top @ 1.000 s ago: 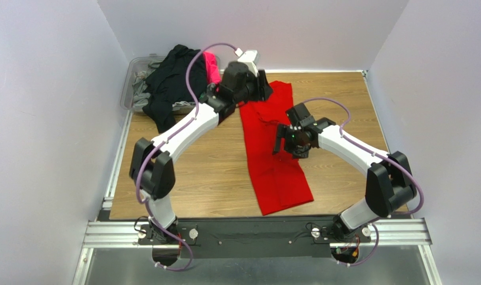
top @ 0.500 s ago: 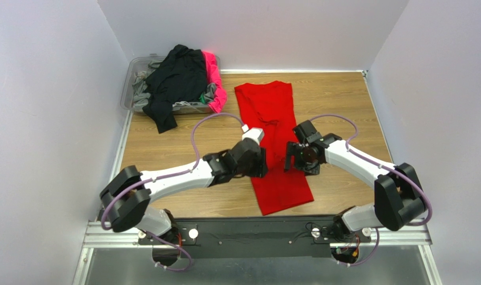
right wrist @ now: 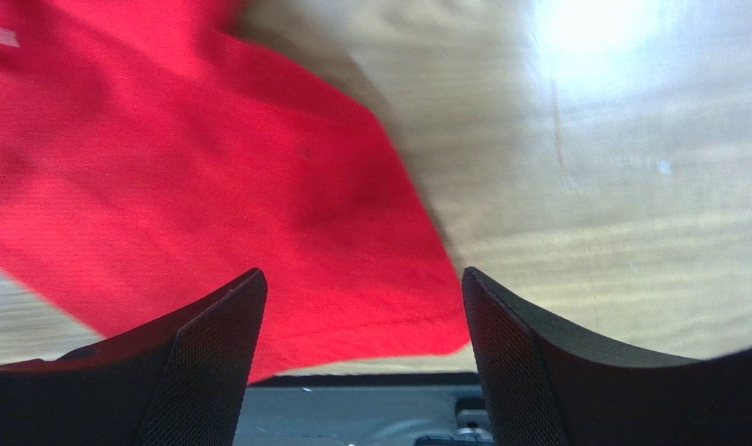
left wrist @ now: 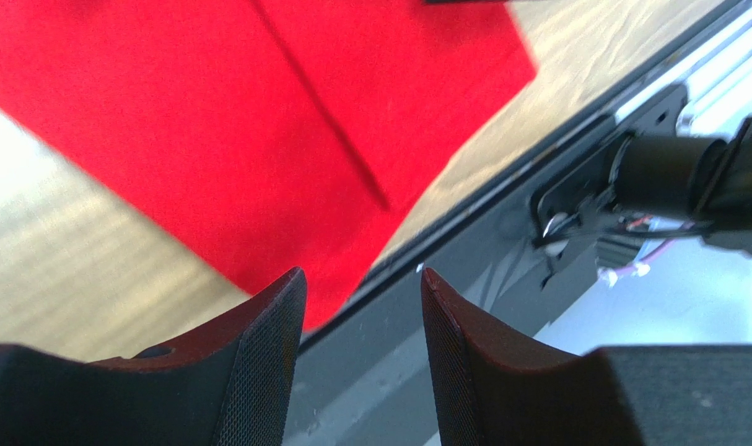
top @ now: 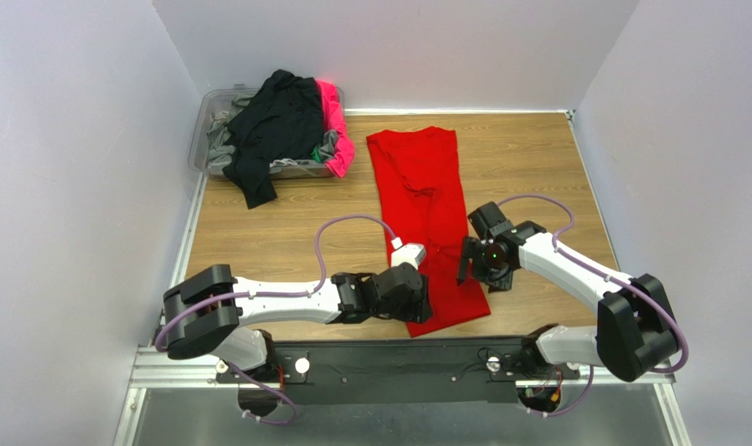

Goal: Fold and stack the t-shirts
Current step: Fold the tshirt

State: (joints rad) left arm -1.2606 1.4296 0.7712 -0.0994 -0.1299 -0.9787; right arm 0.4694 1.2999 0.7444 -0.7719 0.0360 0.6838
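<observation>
A bright red t-shirt (top: 426, 204), folded into a long narrow strip, lies on the wooden table from the back wall to the front edge. My left gripper (top: 424, 314) is open and empty, low over the strip's near left corner; the cloth fills the top of the left wrist view (left wrist: 287, 121). My right gripper (top: 475, 275) is open and empty over the strip's near right edge; the red cloth shows in the right wrist view (right wrist: 212, 186). Other t-shirts, black (top: 268, 125), hot pink (top: 333, 121) and grey, are heaped in a bin at the back left.
A clear plastic bin (top: 206, 121) stands in the back left corner, with a black shirt hanging over its front. A black rail (top: 398, 358) runs along the table's front edge just below the shirt's hem. White walls close three sides.
My left arm has swung from the shirt's far end down to its near left corner. My right gripper has moved nearer along the shirt's right edge. The shirt lies as before.
</observation>
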